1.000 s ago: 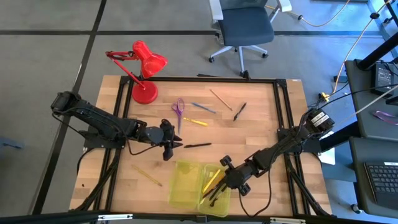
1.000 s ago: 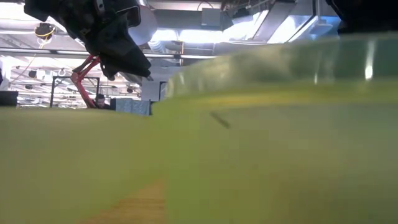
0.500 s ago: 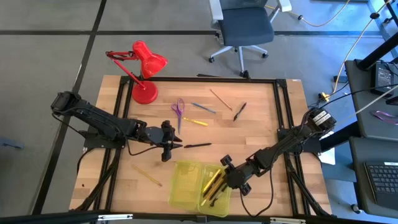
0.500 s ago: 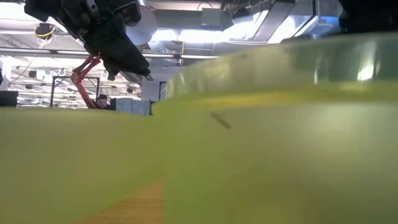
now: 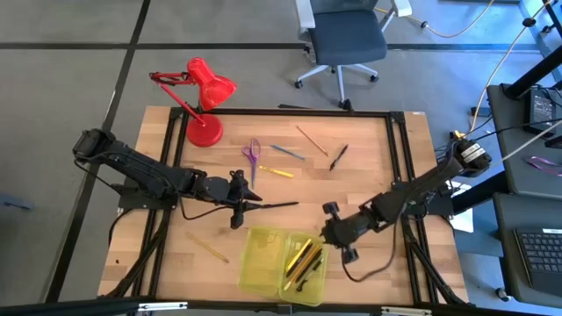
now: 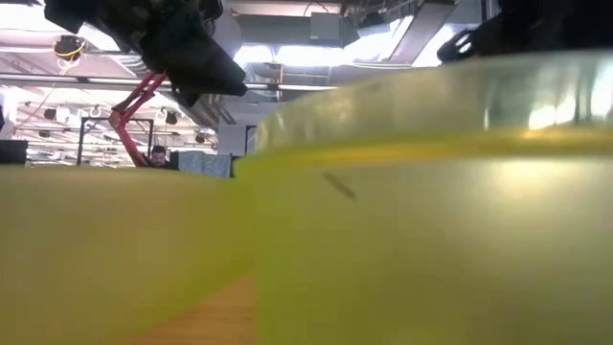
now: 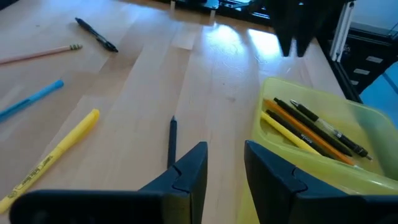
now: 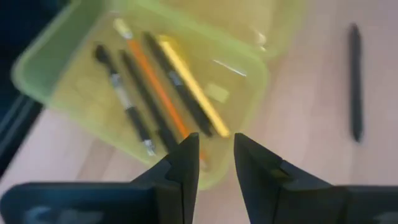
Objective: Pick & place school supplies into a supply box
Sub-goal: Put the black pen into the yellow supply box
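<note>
Two dark arms reach over the wooden bench (image 5: 369, 175), whose back half holds scissors, pens and a lamp. At its near edge sits the yellow-green pencil case (image 5: 263, 259), open, pens and pencils (image 5: 301, 260) in its right half; in the low view its wall hides nearly everything. Just above that half's right edge hovers the right tool (image 5: 331, 230), fingers slightly parted, empty. At mid-bench the left tool (image 5: 243, 204), narrowly parted, grips nothing, with a black pen (image 5: 279, 204) at its tips.
</note>
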